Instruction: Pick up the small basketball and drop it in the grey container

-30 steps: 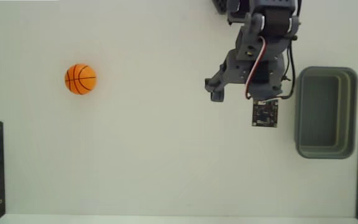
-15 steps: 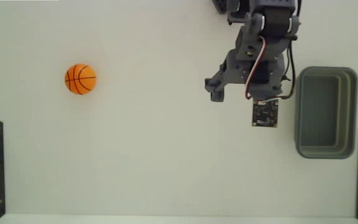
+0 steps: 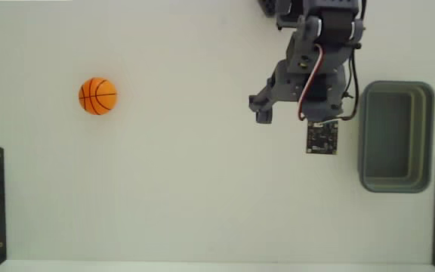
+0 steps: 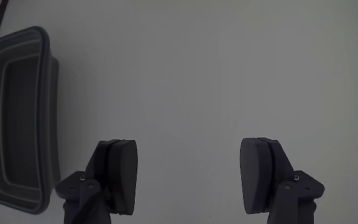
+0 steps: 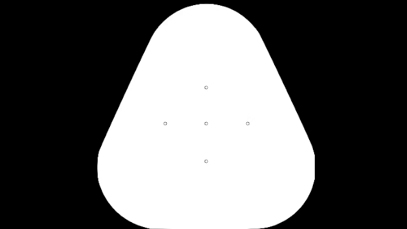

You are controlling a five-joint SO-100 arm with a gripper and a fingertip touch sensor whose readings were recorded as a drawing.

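Wrist view: gripper wide open, empty.

The fixed view looks straight down on the whole surface. The wrist view faces it closely; both show the grey container.

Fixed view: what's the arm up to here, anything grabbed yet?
Nothing grabbed yet. The arm's hand is open and empty, hanging over bare white table just beside the grey container, which looks empty. The small basketball sits untouched far across the table, at the left of the fixed view. The wrist view shows only the container and bare table, no ball, so the pick hasn't started.
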